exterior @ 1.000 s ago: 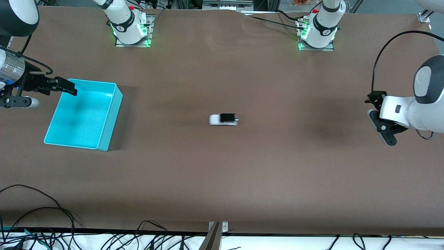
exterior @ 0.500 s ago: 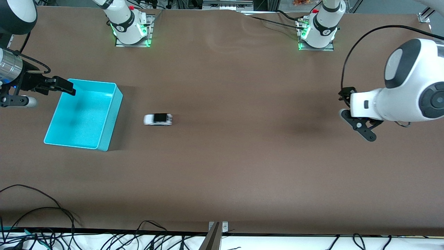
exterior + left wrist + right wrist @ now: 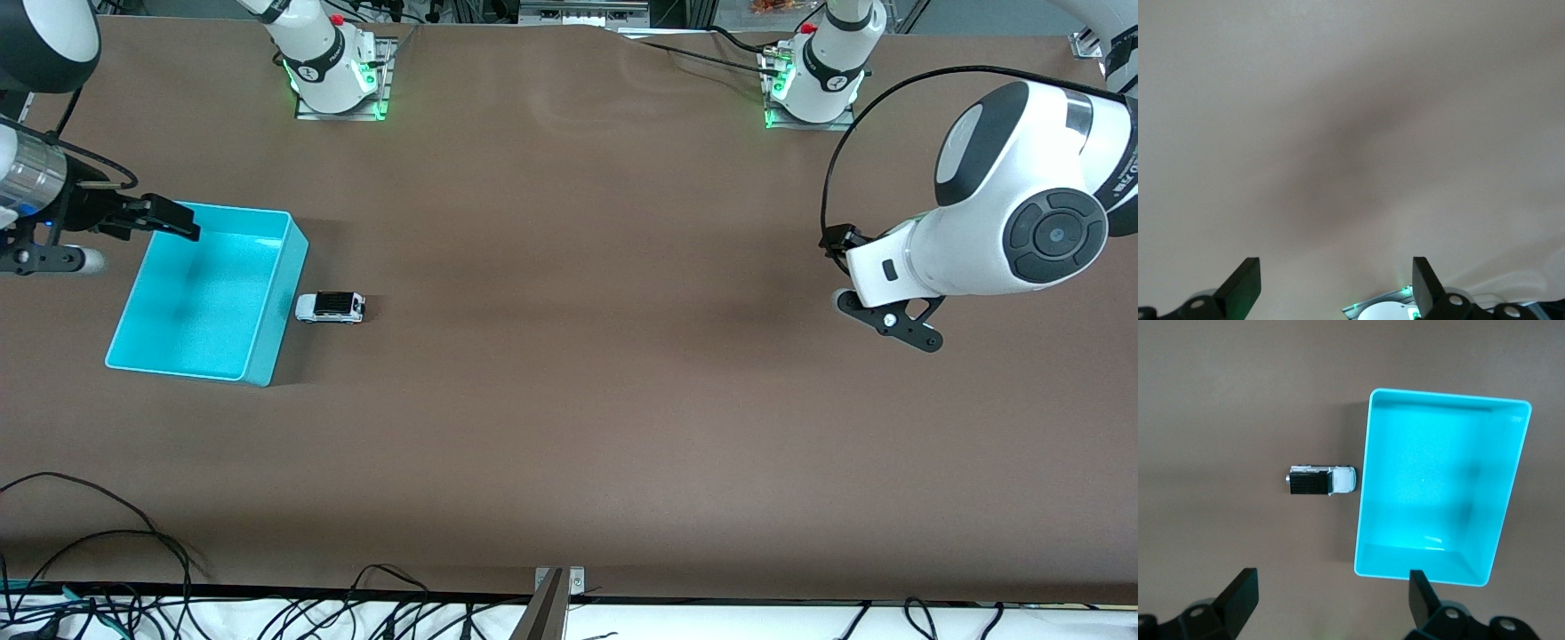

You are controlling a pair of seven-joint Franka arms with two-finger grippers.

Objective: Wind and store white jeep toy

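Observation:
The white jeep toy [image 3: 330, 308] [image 3: 1321, 481], white with a black roof, stands on the brown table with its nose against the outer long wall of the turquoise bin [image 3: 200, 302] [image 3: 1431, 473]. The bin is empty. My right gripper [image 3: 173, 222] [image 3: 1333, 577] hangs open over the bin's corner toward the robots' bases, holding nothing. My left gripper [image 3: 893, 324] [image 3: 1335, 267] hangs open over bare table toward the left arm's end, far from the jeep, with nothing between its fingers.
The two arm bases [image 3: 333, 67] [image 3: 813, 76] stand along the table's edge farthest from the front camera. Loose cables [image 3: 98, 551] and a metal bracket [image 3: 553, 587] lie along the nearest edge. The left arm's base [image 3: 1385, 312] shows in the left wrist view.
The jeep has rolled across the table from the middle to the bin's wall and nudged the bin slightly. The left arm has swung inward over the table. The right gripper has barely moved.

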